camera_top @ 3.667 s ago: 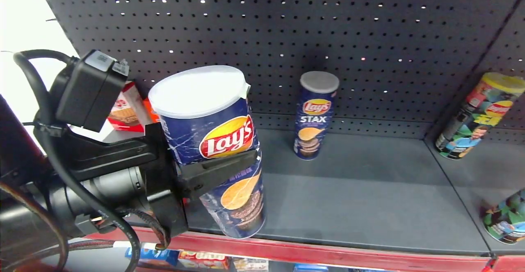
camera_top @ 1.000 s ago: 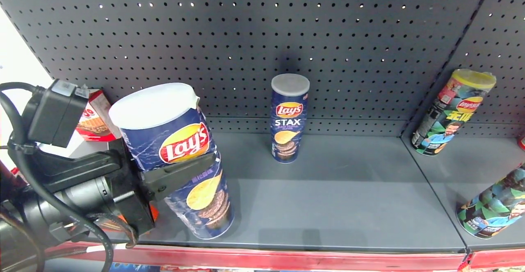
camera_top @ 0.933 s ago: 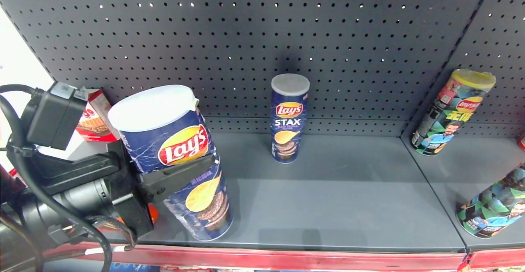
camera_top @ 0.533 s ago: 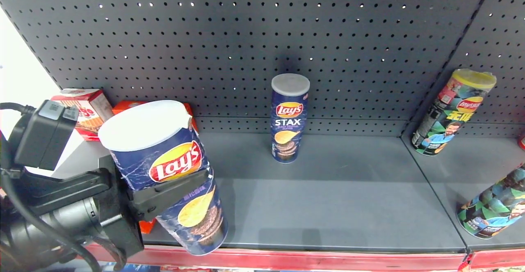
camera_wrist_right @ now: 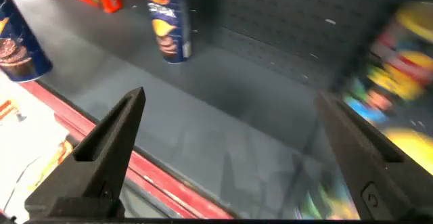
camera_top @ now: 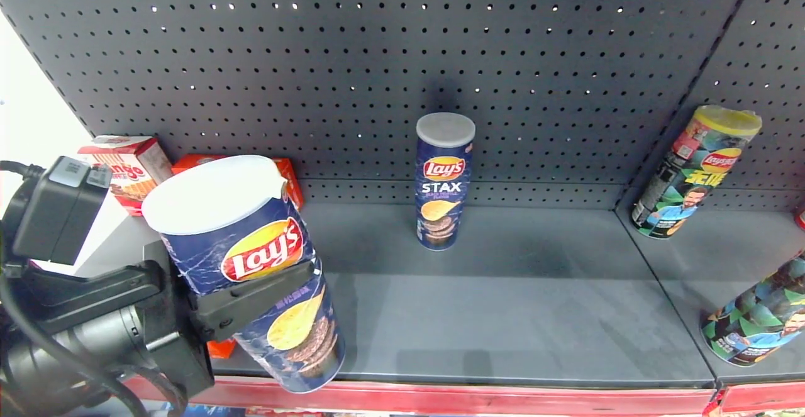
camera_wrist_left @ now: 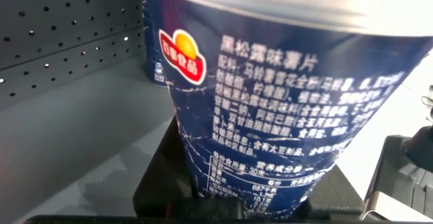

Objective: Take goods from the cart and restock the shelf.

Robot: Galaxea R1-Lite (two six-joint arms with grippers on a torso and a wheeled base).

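Shelf [camera_top: 503, 316] front edge — L hand [camera_top: 248, 282] clamped mid-body on tilted chip can [camera_top: 261, 255]; R hand [camera_wrist_right: 230, 102] apart.

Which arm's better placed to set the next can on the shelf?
Left. The left gripper is shut on the blue chip can, tilted at the front left of the shelf, so it likely only needs to ease in and set it down. The right gripper is open and empty.

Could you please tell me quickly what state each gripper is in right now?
Left gripper: closed on the dark blue cylindrical chip canister with a white plastic lid.
Right gripper: open, holding nothing.
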